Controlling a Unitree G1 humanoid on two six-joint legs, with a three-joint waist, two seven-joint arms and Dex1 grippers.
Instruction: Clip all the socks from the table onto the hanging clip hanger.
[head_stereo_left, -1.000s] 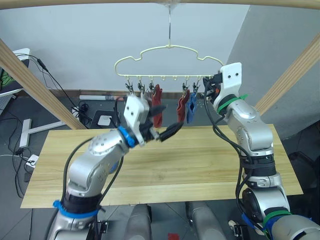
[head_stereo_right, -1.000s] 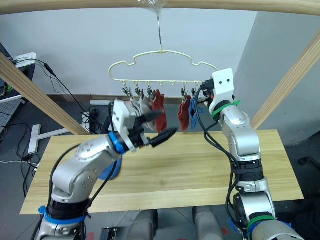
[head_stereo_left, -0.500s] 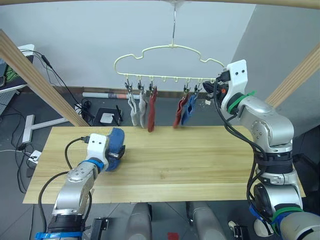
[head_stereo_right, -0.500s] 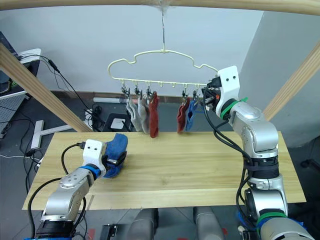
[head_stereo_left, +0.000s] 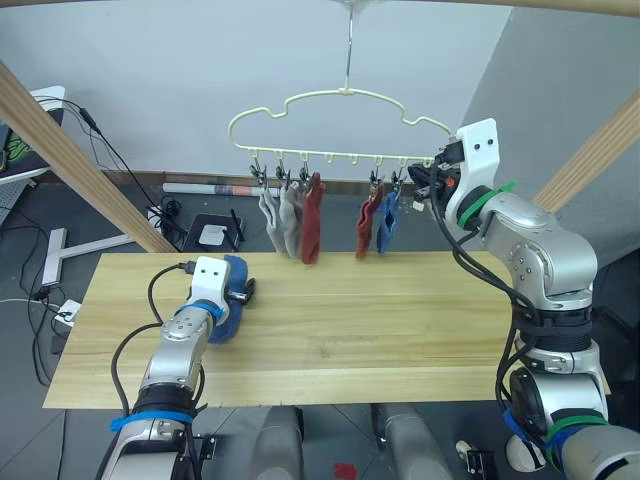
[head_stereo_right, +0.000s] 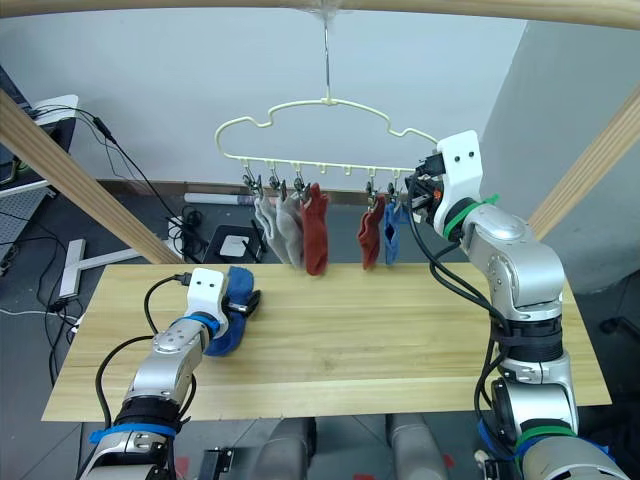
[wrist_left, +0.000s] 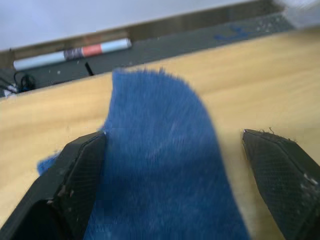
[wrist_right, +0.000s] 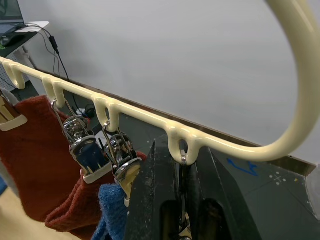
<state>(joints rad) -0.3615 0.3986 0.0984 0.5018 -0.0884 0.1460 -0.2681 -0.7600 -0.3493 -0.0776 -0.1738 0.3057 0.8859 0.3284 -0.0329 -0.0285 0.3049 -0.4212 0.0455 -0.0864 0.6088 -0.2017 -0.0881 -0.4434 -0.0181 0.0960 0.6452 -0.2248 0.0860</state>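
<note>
Blue knit fabric lies between the spread fingers of the left pincer (wrist_left: 170, 190), which rests low on the light wooden surface (head_stereo_left: 400, 330), well to the left of the clip hanger (head_stereo_left: 340, 125) and below it. The blue sock (head_stereo_left: 230, 300) sits on the planks near the surface's left end; in the left wrist view the pincer's black fingertips (wrist_left: 80, 170) stand wide, one on each side of the sock, with one fingertip at the fabric's edge and the other apart from it.

The pale yellow clip hanger hangs by its metal hook from a round wooden pole (head_stereo_left: 500, 5) above the surface. Five socks hang from the hanger's row of clips: two light grey socks (head_stereo_left: 280, 222) and a rust red sock (head_stereo_left: 311, 232) towards its left half, then a second rust red sock (head_stereo_left: 366, 228) and a second blue sock (head_stereo_left: 388, 225) towards its right half.

The right pincer (wrist_right: 182, 200) is raised at the hanger's right end, beside the hanging blue sock. In the right wrist view its two black fingers stand narrow, almost together, around a small metal clip (wrist_right: 183, 165) that hangs from the hanger's last loop.

Beyond the hanger, cables (head_stereo_left: 120, 170) and a pale tube (head_stereo_left: 205, 188) lie on the dark floor against a white wall.
</note>
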